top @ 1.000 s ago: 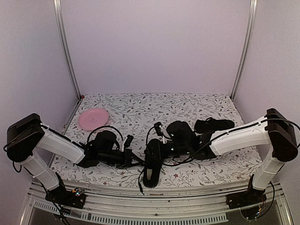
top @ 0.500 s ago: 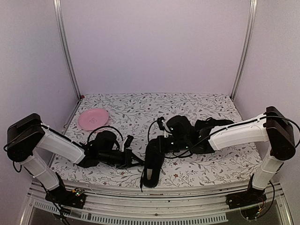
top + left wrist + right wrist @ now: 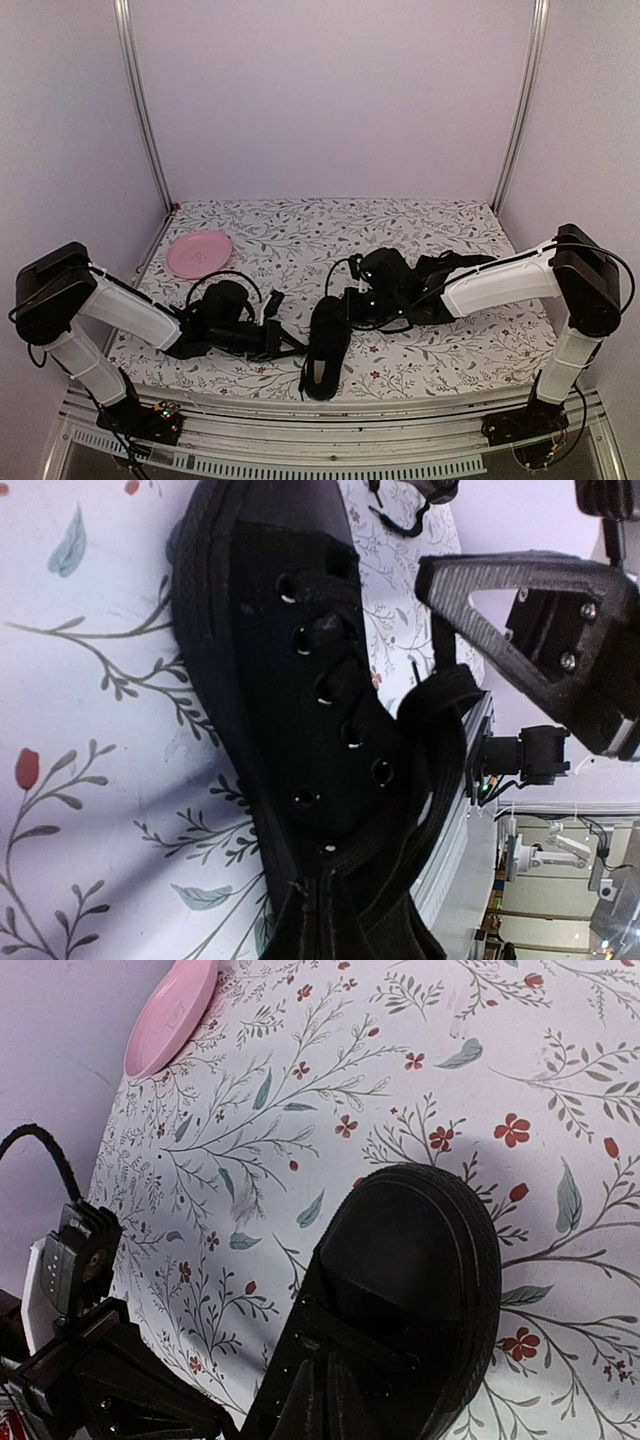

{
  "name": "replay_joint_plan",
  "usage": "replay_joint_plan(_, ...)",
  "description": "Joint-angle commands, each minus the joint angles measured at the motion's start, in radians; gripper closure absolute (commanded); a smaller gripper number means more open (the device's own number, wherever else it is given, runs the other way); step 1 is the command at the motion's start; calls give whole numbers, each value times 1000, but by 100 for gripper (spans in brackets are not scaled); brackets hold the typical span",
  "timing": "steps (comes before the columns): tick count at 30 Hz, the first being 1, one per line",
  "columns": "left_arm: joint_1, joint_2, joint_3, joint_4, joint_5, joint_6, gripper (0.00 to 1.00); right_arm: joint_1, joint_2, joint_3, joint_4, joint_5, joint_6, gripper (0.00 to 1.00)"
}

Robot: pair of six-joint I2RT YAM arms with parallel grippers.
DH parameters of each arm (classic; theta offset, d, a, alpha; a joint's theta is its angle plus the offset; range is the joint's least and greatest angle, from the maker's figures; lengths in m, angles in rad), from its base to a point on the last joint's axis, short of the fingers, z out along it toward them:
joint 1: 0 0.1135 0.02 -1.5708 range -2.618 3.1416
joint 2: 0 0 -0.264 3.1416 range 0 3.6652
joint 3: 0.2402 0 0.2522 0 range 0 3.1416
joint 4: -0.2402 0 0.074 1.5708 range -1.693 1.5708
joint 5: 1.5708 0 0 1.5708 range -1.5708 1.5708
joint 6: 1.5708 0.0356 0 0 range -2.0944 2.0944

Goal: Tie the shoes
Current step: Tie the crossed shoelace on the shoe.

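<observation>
On the floral table (image 3: 250, 225), one black shoe (image 3: 325, 350) lies near the front edge, toe pointing away; the other shoe (image 3: 462, 264) lies behind the right arm. The left gripper (image 3: 283, 338) beside the near shoe and the right gripper (image 3: 347, 300) at its toe are both closed tight. Whether either pinches a lace cannot be told.

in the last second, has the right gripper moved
Yes. Against the still near shoe, the right gripper drew back toward the far wall.

Unit one, left arm (image 3: 130, 310): folded low, forearm reaching rightward; left tool (image 3: 285, 342) pressed closed. Unit two, right arm (image 3: 495, 285): extended leftward, wrist dipped; right tool (image 3: 348, 300) pressed closed, low near centre.
</observation>
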Motion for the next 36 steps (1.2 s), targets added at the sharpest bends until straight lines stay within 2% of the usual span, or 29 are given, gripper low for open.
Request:
replay_joint_plan(1,4,-12,-29,5,-5,-1,100,-21,11,-25,12,24,30,98)
replay_joint_plan(10,3,-37,-65,0,-21,-18,100,-35,12,-44,25,23,46,98)
replay_joint_plan(15,6,-40,-35,-31,-8,16,98,-40,6,-52,77,-32,6,95)
replay_joint_plan(18,19,-75,5,-135,-48,66,81,-44,-31,-68,86,-30,-21,83)
replay_joint_plan(19,26,-96,15,-171,-70,85,76,-49,-47,-80,86,-26,-30,71)
replay_joint_plan(21,41,-143,28,-241,-115,125,66,-56,-86,-103,87,-24,-42,58)
replay_joint_plan(25,82,-228,56,-370,-176,214,48,-64,-173,-162,88,-32,-76,37)
replay_joint_plan(28,103,-256,92,-418,-187,287,44,-74,-226,-234,116,-66,-82,28)
replay_joint_plan(31,103,-243,142,-409,-150,368,44,-80,-246,-297,204,-165,-107,29)
replay_joint_plan(36,99,-157,226,-355,-32,470,44,-80,-220,-358,373,-312,-116,37)
